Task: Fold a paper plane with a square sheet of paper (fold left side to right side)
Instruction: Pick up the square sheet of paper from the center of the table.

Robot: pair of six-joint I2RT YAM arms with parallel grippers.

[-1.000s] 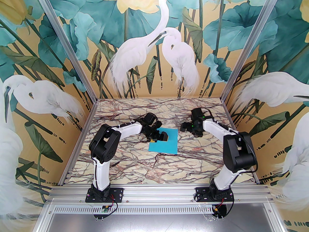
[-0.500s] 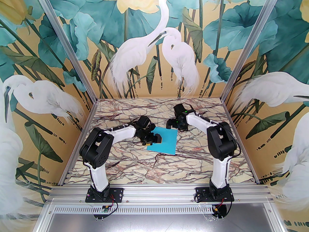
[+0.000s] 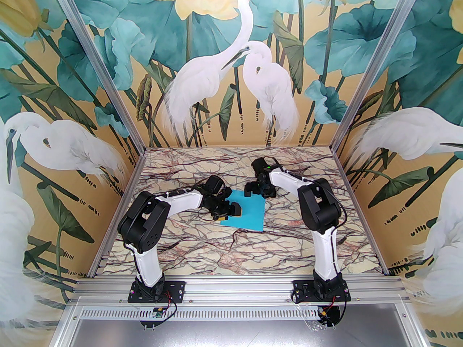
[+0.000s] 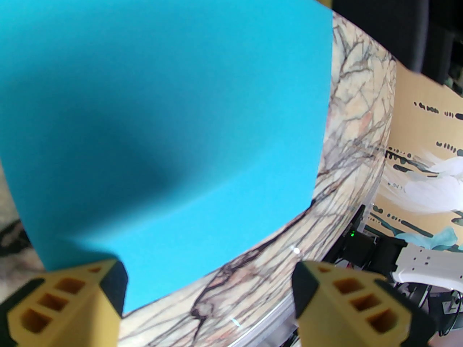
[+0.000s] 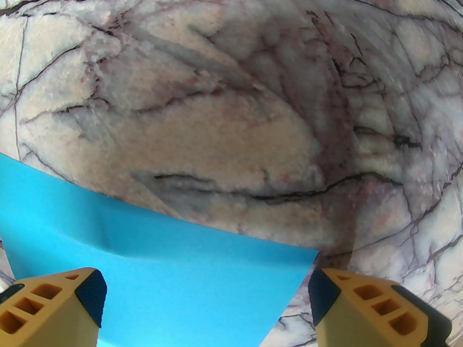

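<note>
Slippage is the risk: the square sheet of paper lies unfolded on the table, the left pincer open over its left edge, the right pincer wide open above its far corner. A shallow pinch may push or crumple it.

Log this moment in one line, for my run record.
square sheet of paper: unfolded on table | left gripper: open at its left edge | right gripper: open at its far edge | fold: not begun
</note>
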